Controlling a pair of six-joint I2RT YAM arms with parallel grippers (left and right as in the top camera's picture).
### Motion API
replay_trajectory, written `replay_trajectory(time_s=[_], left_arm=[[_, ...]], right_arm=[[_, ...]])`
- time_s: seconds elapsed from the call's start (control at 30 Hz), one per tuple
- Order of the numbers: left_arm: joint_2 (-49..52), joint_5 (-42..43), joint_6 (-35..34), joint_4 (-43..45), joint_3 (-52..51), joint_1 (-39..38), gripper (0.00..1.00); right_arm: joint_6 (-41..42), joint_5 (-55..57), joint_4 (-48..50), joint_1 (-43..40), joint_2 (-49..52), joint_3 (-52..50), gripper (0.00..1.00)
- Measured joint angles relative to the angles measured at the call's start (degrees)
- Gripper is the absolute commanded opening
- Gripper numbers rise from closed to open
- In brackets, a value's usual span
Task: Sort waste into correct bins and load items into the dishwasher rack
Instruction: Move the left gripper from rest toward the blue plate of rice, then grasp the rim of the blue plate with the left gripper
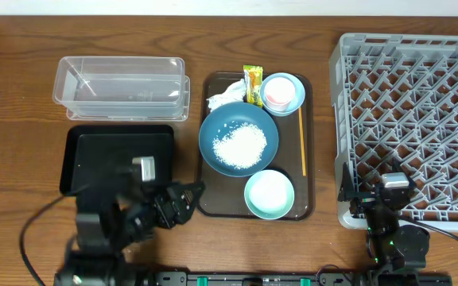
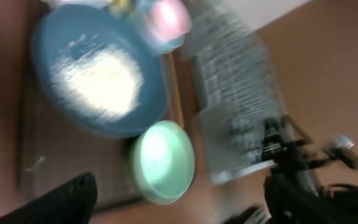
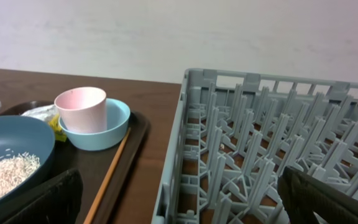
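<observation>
On the brown serving tray (image 1: 209, 202) a dark-blue plate (image 1: 217, 127) holds a heap of rice (image 1: 241, 145). Behind it lie a crumpled tissue (image 1: 225, 97) and a yellow-green wrapper (image 1: 253, 84). A pink cup (image 1: 277, 94) stands inside a light-blue bowl (image 1: 294, 86). A mint bowl (image 1: 269, 193) sits at the tray's front and an orange stick (image 1: 301, 141) lies along its right side. My left gripper (image 1: 188, 197) is open and empty beside the tray's front-left corner. Its blurred view shows the plate (image 2: 48, 37) and the mint bowl (image 2: 163, 160). My right gripper (image 1: 370, 195) is open and empty at the front-left corner of the grey rack (image 1: 416, 119).
A clear container (image 1: 122, 87) stands at the back left, with a black tray (image 1: 118, 159) in front of it. The right wrist view shows the cup (image 3: 81, 109), the stick (image 3: 110, 174) and the rack's wall (image 3: 173, 168).
</observation>
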Motion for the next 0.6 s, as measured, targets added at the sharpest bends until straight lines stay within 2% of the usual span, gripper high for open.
replay_trajectory(time_s=[0.13, 0.27, 0.47, 0.6], left_arm=[[12.4, -7.4, 8.6, -14.5, 15.1, 0.0, 0.88], [21.3, -11.6, 12.0, -17.9, 25.9, 0.0, 0.88], [27.5, -9.7, 14.0, -16.1, 27.7, -1.0, 0.88], [32.0, -14.4, 15.2, -21.9, 30.7, -7.6, 0.88]], right_arm=[[0.0, 0.2, 0.0, 0.0, 0.0, 0.0, 0.99], [0.0, 0.2, 0.0, 0.0, 0.0, 0.0, 0.99], [0.0, 0.2, 0.0, 0.0, 0.0, 0.0, 0.99], [0.0, 0.2, 0.0, 0.0, 0.0, 0.0, 0.99]])
